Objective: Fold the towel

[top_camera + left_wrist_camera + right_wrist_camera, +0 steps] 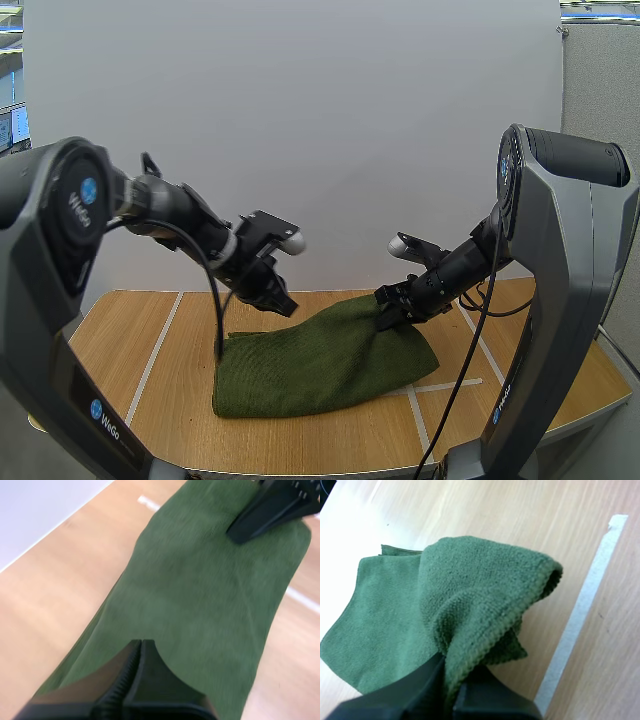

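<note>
Lying on a light wooden table (130, 340) marked with white tape lines (155, 350), a dark green terry towel (320, 365) sits at the middle in the high view. Its far right corner is lifted off the wood by the right gripper (388, 318). The left gripper (283, 305) hangs over the towel's far left edge, apart from the right one.

From the left wrist, the left gripper (141, 642) has its two black fingers pressed together into one dark wedge with nothing between them, above the green cloth (200, 595). The right gripper (237, 529) is at the towel's far end.

From the right wrist, the right gripper (451, 672) pinches a raised fold of the towel (480, 590) between its tips. The rest of the cloth lies flat on the table (470, 505), beside a strip of white tape (585, 600).
</note>
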Action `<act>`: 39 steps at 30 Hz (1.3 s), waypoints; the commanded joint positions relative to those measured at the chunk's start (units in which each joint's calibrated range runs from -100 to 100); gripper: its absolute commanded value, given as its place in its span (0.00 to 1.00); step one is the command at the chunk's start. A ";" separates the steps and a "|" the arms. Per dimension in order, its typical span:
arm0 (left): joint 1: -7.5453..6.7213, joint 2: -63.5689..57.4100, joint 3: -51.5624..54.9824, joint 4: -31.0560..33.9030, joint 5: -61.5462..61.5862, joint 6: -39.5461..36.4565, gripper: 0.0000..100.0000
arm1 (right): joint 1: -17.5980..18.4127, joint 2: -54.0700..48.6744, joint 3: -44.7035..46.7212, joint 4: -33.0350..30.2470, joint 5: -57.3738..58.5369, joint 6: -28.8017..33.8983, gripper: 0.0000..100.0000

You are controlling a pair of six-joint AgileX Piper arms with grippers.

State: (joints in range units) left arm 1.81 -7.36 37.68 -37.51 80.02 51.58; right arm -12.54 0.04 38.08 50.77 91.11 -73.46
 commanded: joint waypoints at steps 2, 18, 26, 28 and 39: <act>3.46 -1.01 0.07 1.74 4.05 -0.78 0.00 | 1.22 -1.00 -0.30 0.00 2.22 0.48 0.00; 10.91 -1.01 0.07 1.74 18.17 2.85 0.00 | 12.12 -1.00 -0.30 -0.09 -5.30 5.64 0.00; 11.22 -1.01 0.17 3.91 19.98 3.06 0.00 | 14.48 -1.00 -3.43 -0.09 -6.60 7.57 0.00; 11.22 -1.01 0.17 3.61 19.98 3.06 0.00 | 15.22 -1.00 -5.17 -0.09 -6.60 8.44 0.00; 11.97 -1.01 6.25 9.28 6.69 2.89 0.00 | 16.76 -1.00 -8.48 -5.97 -9.80 9.42 0.00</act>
State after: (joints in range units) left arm 13.25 -7.91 42.32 -29.52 92.50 54.36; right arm 4.45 -0.10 29.99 48.02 82.18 -64.43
